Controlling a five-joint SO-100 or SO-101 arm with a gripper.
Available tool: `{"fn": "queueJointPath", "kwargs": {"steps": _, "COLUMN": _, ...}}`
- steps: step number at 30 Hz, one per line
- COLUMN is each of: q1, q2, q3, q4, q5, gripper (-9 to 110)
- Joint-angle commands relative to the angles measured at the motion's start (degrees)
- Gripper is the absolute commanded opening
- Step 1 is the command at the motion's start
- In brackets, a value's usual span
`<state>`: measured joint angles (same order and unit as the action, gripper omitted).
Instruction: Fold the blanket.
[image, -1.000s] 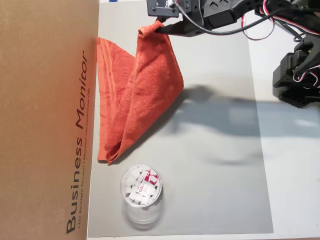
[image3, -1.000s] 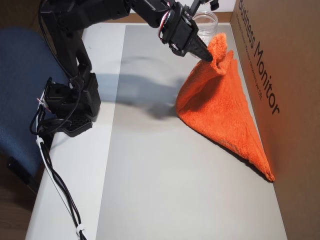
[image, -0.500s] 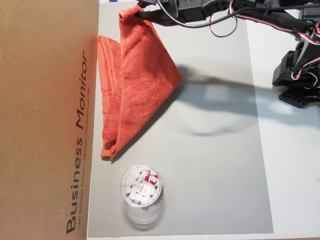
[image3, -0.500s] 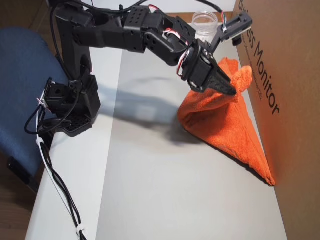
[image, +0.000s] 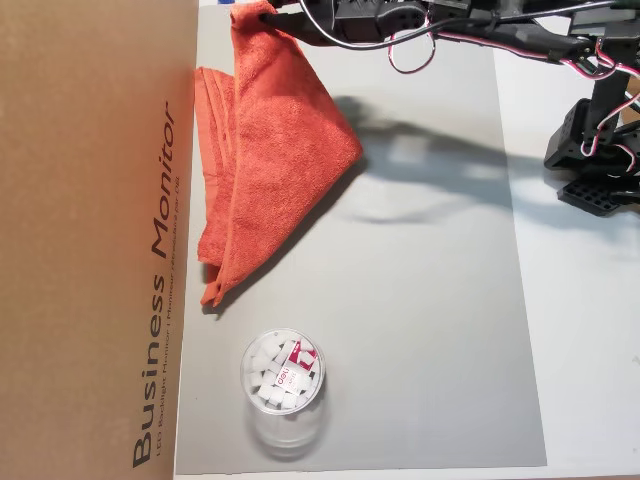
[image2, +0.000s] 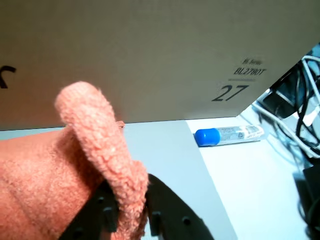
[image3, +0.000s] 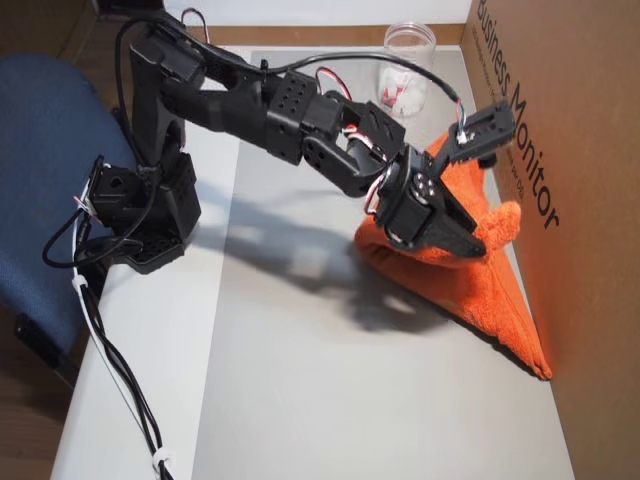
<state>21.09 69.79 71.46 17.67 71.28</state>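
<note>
The blanket (image: 270, 160), orange-red terry (nubby, hemmed), lies doubled into a rough triangle beside the cardboard box (image: 90, 240); the hand (image2: 127, 220) pinches one raised corner.

I've got the tall brown cardboard box (image: 95, 240) walling off the whole left side in an overhead view, with the orange-red terry blanket (image: 270, 170) bunched right against it. The clear plastic jar (image: 283, 375) stands just below the blanket's tip. Right of those, the grey mat (image: 420, 330) lies open. The black arm base (image: 595, 150) blocks the far right.
</note>
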Motion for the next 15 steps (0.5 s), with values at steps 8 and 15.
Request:
{"fn": "queueJointPath", "kwargs": {"steps": 8, "q1": 2.7, "q2": -12.6, "q3": -16.8, "q4": -2.9, "q5": 6.2, "gripper": 0}}
{"fn": "queueJointPath", "kwargs": {"steps": 15, "q1": 2.9, "q2": -21.1, "q3": -26.2, "q4": -2.8, "q5": 8.6, "gripper": 0}}
